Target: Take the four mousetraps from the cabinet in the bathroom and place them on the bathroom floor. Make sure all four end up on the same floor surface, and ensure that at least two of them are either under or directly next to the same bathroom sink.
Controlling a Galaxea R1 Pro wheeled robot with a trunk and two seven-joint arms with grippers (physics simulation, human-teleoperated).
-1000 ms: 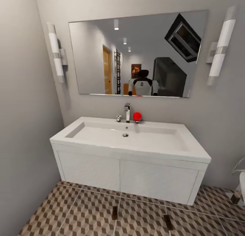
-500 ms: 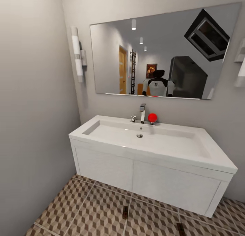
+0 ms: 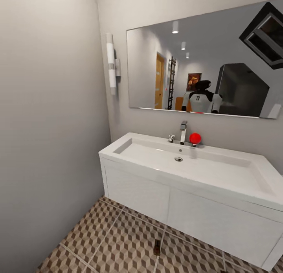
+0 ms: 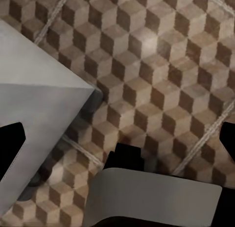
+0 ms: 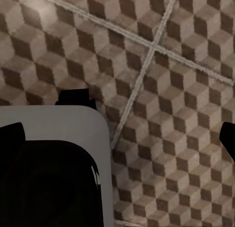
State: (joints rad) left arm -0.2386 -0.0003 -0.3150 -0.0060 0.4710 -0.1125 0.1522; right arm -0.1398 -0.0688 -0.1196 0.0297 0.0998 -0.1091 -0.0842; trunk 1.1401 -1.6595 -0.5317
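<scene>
Nearest, the left gripper (image 4: 117, 138) is seen with its dark fingertips held wide apart at the edges of its wrist view, nothing between them. The right gripper (image 5: 120, 138) is likewise spread and empty. Under both claws lies bare bathroom floor (image 5: 171, 65), with grey and black parts of the robot's own body intruding.

Farther out, in the head view, one mousetrap (image 3: 157, 247) is found on the bathroom floor, set on a grout line just in front of the white vanity (image 3: 137, 192). Its long axis is pointed toward the vanity front. Which claw is nearer to it cannot be told, since neither wrist view takes it in; it is judged to lie forward of both claws. A second dark sliver at the head view's lower edge may be another trap, though too little is shown to be sure.

Beyond, the sink (image 3: 196, 168) is carried atop the vanity, with a chrome tap (image 3: 183, 132) and a red ball (image 3: 195, 138) at its back. Farthest, the robot's torso is reflected in the mirror (image 3: 149, 68).
</scene>
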